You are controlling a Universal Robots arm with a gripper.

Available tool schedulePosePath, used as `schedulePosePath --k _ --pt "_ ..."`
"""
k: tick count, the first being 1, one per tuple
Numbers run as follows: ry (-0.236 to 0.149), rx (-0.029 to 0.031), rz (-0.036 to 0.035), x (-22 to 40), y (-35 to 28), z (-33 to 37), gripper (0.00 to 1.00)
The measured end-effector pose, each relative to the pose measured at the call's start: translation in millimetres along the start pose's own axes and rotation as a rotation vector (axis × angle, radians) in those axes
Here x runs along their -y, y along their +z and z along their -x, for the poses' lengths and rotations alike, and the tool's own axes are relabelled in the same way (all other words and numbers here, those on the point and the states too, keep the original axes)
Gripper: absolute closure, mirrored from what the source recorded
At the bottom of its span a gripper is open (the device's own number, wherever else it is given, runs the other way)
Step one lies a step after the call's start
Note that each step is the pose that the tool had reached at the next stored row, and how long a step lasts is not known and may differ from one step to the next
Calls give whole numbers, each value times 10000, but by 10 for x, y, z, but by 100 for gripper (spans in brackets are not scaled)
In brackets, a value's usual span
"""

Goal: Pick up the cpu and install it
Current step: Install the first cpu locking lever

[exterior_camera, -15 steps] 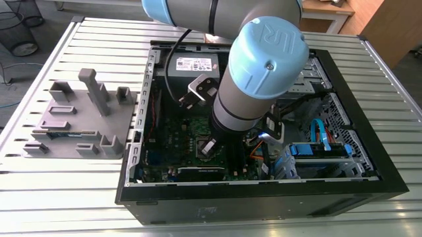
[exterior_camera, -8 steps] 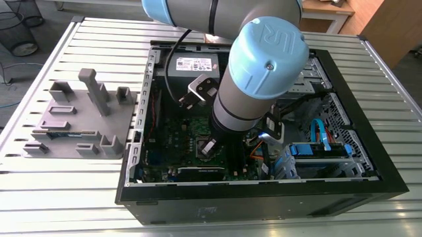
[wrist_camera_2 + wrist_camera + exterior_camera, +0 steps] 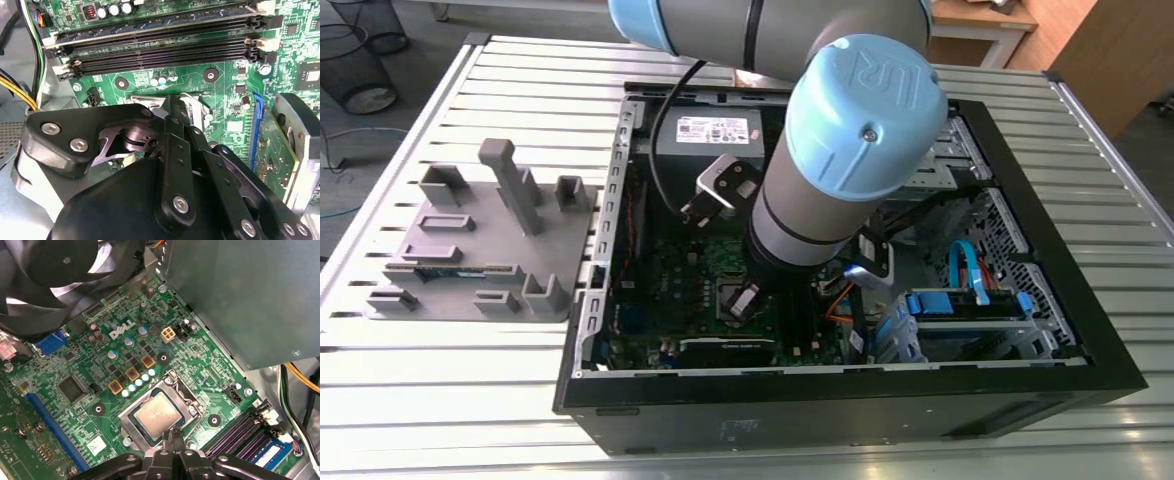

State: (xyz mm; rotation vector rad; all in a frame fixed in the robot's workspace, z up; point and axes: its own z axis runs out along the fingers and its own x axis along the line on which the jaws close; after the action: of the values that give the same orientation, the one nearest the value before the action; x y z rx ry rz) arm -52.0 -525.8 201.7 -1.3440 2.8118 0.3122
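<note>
Reaching down into an open black computer case [image 3: 854, 405] lying on the slatted metal tabletop [image 3: 454, 400], with the black two-fingered hand [image 3: 744, 300] low over the green motherboard [image 3: 680, 265]. Well apart, toward the exterior view's left, on the same tabletop: a grey moulded tray [image 3: 480, 245].

In the first wrist view, fingertips of the hand [image 3: 172, 436] pressed together, pinching nothing. Just beyond them, the small square cpu [image 3: 158, 416] with its shiny silver top, lying flat inside the rectangular silver-framed socket [image 3: 187, 395] on the motherboard [image 3: 100, 390]. Tips right at the socket's near edge; touching or just clear, impossible to tell. Beside the socket, a row of long dark memory slots [image 3: 235, 432]; farther off, a black fan [image 3: 50, 275] and a grey metal box [image 3: 240, 300].

In the second wrist view, the same closed hand [image 3: 172, 107] pointing at the socket, with the memory slots [image 3: 160, 47] running across the board [image 3: 225, 120] beyond.
</note>
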Motion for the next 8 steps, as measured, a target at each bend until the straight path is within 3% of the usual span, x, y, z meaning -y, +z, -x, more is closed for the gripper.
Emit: schedulePosePath --k 8 --pt "-111 -20 13 17 7 12 89"
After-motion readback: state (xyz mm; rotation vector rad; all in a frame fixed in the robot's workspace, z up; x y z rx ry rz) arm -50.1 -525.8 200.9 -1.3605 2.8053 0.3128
